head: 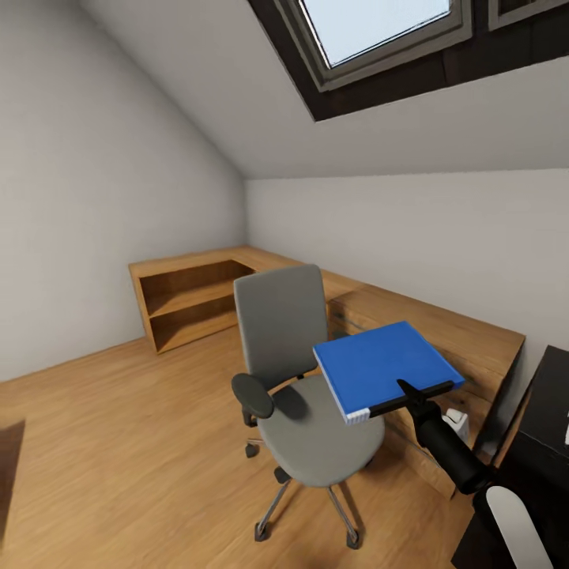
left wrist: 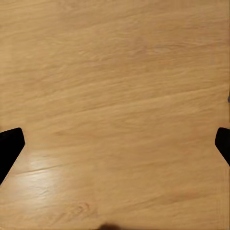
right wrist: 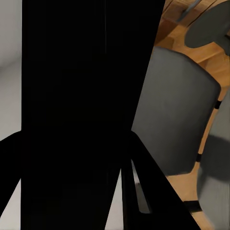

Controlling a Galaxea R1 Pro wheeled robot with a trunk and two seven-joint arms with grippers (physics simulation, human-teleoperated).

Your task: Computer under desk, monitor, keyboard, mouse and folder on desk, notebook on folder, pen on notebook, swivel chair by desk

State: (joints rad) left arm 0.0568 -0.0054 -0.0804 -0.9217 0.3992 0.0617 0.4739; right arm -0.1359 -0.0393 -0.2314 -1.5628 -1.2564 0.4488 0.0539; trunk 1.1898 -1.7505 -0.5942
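Floorboards [head: 118, 442] of pale wood run across an attic bedroom with white walls, a sloping ceiling and one skylight [head: 379, 24]. Low wooden shelving [head: 194, 300] lines the far walls, and the black desk's corner [head: 549, 419] shows at the right edge. One swivel chair [head: 304, 395] (grey, black armrests) stands mid-room on its star base. From the lower right the right arm reaches up and forward, its right gripper [head: 417, 393] clamped on the near edge of the single blue folder [head: 383, 365], held roughly level in the air above the chair's seat. In the left wrist view the left gripper [left wrist: 115, 143] points at bare floor, fingers [left wrist: 8, 146] spread wide, holding nothing
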